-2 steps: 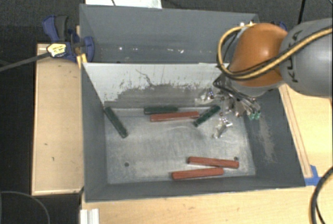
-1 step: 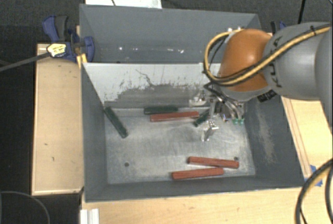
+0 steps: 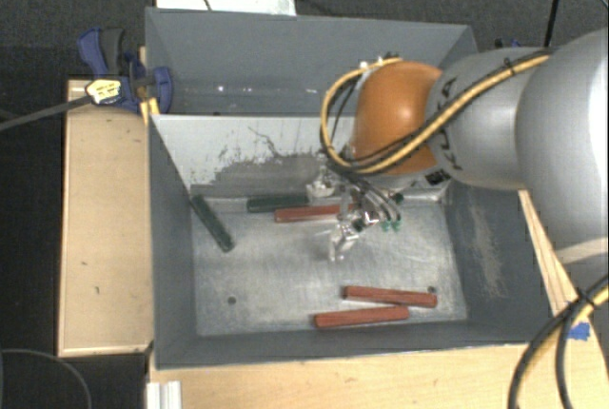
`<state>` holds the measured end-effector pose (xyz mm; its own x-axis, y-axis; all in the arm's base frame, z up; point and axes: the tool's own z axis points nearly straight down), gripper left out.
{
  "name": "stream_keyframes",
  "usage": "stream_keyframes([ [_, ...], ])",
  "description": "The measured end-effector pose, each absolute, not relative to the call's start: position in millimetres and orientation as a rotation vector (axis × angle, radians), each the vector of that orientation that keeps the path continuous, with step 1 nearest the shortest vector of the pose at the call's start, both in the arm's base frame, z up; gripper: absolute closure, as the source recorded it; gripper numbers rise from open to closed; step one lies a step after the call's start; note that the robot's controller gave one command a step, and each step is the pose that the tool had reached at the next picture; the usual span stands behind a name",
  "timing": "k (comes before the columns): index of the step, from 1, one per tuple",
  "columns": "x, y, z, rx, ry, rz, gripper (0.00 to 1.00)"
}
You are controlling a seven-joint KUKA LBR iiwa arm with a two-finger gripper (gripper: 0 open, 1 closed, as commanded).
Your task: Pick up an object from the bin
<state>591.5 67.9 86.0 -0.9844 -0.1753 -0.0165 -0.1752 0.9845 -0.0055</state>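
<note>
End effector (image 3: pixel 344 234) low over the bin (image 3: pixel 266 283) floor, mid-bin; open or closed, cannot tell. Nearest: red-brown stick (image 3: pixel 306 215), right end just beside it. Beyond that, dark green stick (image 3: pixel 276 203). Nothing seen gripped, so the pick looks not yet made.

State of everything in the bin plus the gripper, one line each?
back red-brown stick: lying flat, free.
back green stick: lying flat, just behind it.
left green stick: lying flat, angled, alone.
front right red-brown stick: lying flat, free.
front left red-brown stick: lying flat, beside it.
gripper: low mid-bin, by the back red-brown stick's right end.
</note>
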Motion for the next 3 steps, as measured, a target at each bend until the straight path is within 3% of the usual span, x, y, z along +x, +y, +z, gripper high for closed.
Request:
stream_keyframes([
  [1, 593.6, 104.0, 81.9, -0.059, 3.124, 0.015, 1.0],
  [2, 593.9, 97.2, 81.7, 0.152, 3.125, 0.038, 1.0],
  [3, 595.3, 104.9, 136.9, -0.063, 3.133, 0.002, 1.0],
])
